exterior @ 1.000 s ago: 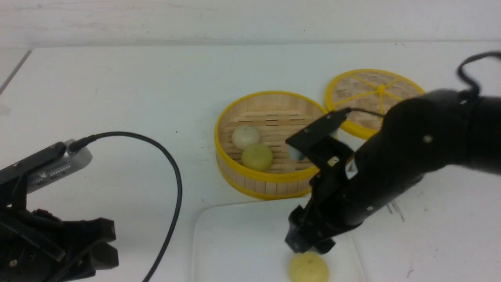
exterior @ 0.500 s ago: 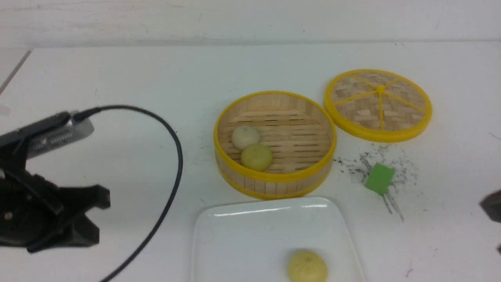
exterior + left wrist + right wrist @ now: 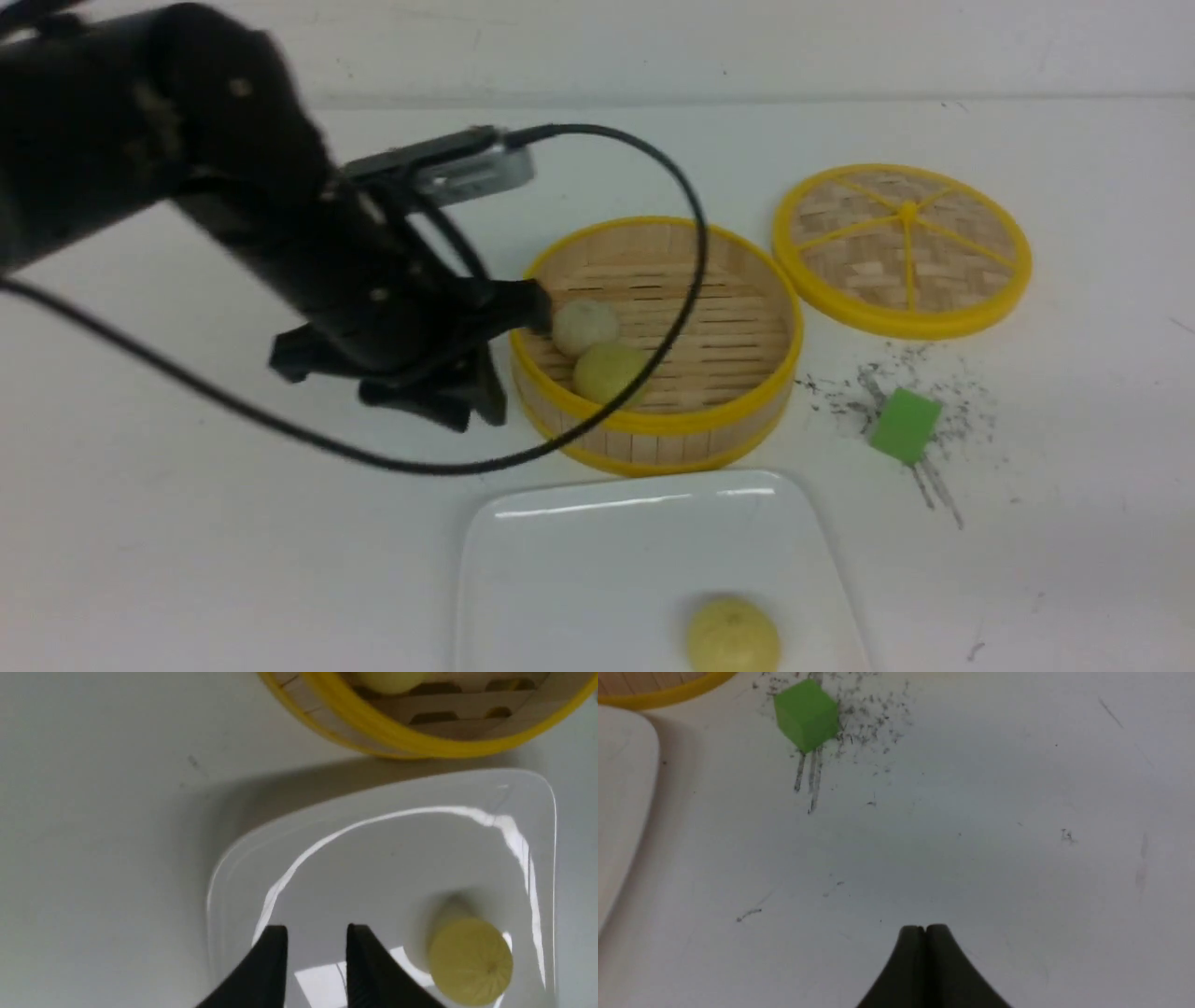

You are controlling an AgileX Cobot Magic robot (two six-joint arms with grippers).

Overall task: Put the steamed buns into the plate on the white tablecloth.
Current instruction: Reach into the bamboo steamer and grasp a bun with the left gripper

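The white tablecloth (image 3: 233,560) over the tabletop is showing dark scuffs around a small green block (image 3: 904,426). I am working on the second transfer. One pale yellow bun (image 3: 733,637) is sitting in the plate (image 3: 607,560), while a whitish bun (image 3: 584,326) and a second yellow bun (image 3: 611,371) are lying together in the bamboo steamer (image 3: 709,418).

I am reaching the left gripper (image 3: 509,359) in at the steamer's rim, both fingers still short of the whitish bun, the jaws partly parted and empty. Next, I judge, it needs to straddle that bun and close gently. The right gripper (image 3: 924,933) is hanging clenched over bare cloth, holding nothing.
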